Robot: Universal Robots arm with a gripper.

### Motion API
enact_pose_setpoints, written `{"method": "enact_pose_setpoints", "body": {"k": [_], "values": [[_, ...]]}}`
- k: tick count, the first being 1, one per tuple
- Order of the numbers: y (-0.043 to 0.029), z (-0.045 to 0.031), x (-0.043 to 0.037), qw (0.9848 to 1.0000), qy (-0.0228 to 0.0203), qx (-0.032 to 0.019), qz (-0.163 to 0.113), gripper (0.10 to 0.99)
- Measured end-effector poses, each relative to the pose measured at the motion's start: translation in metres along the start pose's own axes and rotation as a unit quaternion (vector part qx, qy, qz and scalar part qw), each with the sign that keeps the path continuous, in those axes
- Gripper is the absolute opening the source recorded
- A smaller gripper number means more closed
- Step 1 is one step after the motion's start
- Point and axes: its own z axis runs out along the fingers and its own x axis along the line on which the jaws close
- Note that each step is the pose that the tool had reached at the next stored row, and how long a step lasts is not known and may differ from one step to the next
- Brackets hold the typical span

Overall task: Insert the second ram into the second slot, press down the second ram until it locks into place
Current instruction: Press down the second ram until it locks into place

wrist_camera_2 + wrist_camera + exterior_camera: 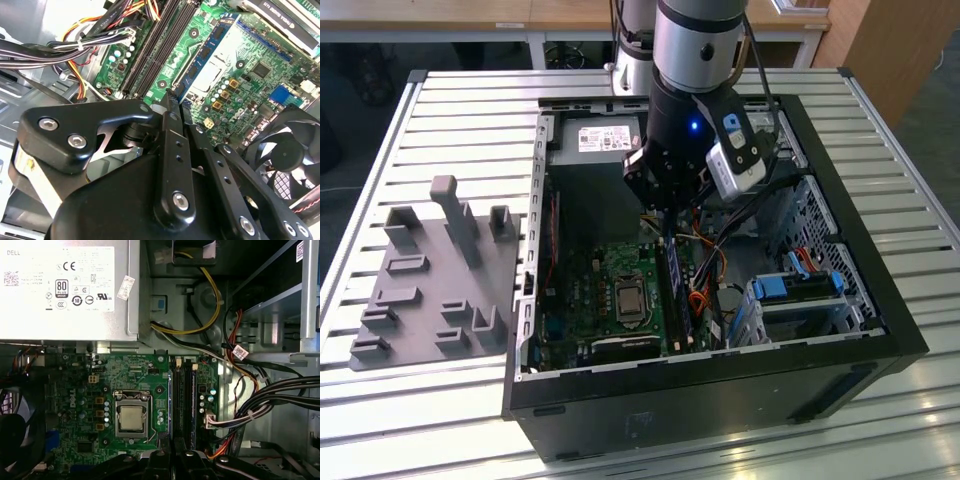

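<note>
The second ram [202, 52], a thin blue board with black chips, is held on edge above the memory slots. It also shows as a narrow blue edge in the first wrist view [171, 400] and in the exterior view [673, 290]. My gripper [169, 100] is shut with one end of that stick between its fingers. It hangs inside the open computer case [880, 330]. Another blue-edged stick [193, 400] sits two slots away.
A silver power supply [65, 285] fills the case's far end. Bundled cables [260, 400] run beside the memory slots. A black fan [290, 150] lies past the processor socket. A drive cage with blue tabs [800, 290] is at the exterior view's right, a grey fixture [430, 280] at its left.
</note>
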Motion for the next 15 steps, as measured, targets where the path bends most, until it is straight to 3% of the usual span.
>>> {"method": "enact_pose_setpoints", "body": {"k": [15], "values": [[0.0,0.0077,-0.0001,1.0,0.0003,-0.0001,0.0,0.137]]}}
